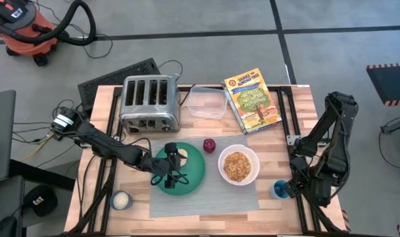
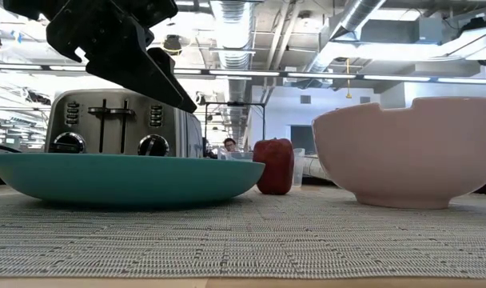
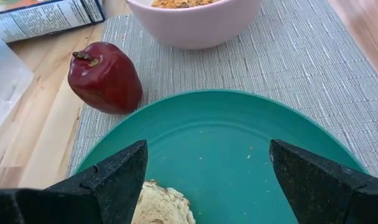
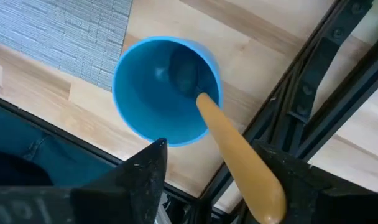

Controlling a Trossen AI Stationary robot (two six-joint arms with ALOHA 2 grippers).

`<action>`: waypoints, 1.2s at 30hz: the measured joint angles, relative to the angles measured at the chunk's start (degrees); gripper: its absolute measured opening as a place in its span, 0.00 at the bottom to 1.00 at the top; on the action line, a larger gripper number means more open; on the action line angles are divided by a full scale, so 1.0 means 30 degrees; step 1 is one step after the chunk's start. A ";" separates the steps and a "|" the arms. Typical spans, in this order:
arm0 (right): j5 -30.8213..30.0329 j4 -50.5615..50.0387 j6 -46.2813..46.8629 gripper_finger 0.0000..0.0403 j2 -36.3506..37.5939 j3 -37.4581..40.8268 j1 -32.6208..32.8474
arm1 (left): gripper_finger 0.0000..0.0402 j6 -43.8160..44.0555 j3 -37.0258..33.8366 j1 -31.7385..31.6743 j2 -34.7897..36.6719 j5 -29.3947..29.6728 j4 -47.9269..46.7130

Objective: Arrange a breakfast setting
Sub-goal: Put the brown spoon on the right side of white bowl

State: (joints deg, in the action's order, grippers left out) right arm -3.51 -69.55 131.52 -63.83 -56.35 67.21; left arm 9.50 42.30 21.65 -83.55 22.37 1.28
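**Operator:** Start on the left. What is that arm doing?

**Spotter:** Your left gripper (image 3: 207, 149) hangs over the teal plate (image 1: 195, 172), fingers spread wide and holding nothing. The bread (image 3: 165, 204) lies on the plate right under them. The plate sits on the left half of the placemat (image 1: 206, 196), and the toaster (image 1: 149, 102) is well clear on the far side.

**Operator:** And the middle?

**Spotter:** The red fruit (image 1: 209, 145) stands at the mat's far edge, between the plate and the white bowl (image 1: 238, 166). The bowl is on the right half of the mat and has cereal in it. I'd say none of that needs you now.

**Operator:** So the spoon?

**Spotter:** Yes. The wooden spoon (image 4: 235, 152) stands head-down in the blue cup (image 4: 155, 93), just off the mat's right edge, near the near-right corner of the table. Your right gripper (image 1: 289, 187) is directly above it and is by far the nearer arm. Its fingers are apart, one on each side of the handle, and gripping nothing yet. The handle leans up out of the cup towards the gripper, so its long axis runs almost straight at you.

**Operator:** Room to move?

**Spotter:** It's tight on the right, where the black table frame (image 4: 313, 87) runs just beside the cup. To the left there is bare mat on the near side of the bowl, and I judge the spoon goes there. Lift it straight up out of the cup before you swing left, or the cup may tip.
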 joint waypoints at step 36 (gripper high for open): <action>0.0278 -0.1020 -0.1512 0.17 0.0066 -0.2418 -0.1076 | 0.80 -0.0438 0.0007 0.0000 -0.0007 0.0278 0.0721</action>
State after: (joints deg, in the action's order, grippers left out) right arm -2.68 -72.61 126.99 -63.64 -63.60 63.99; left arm 8.18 42.33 21.65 -83.57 23.20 3.44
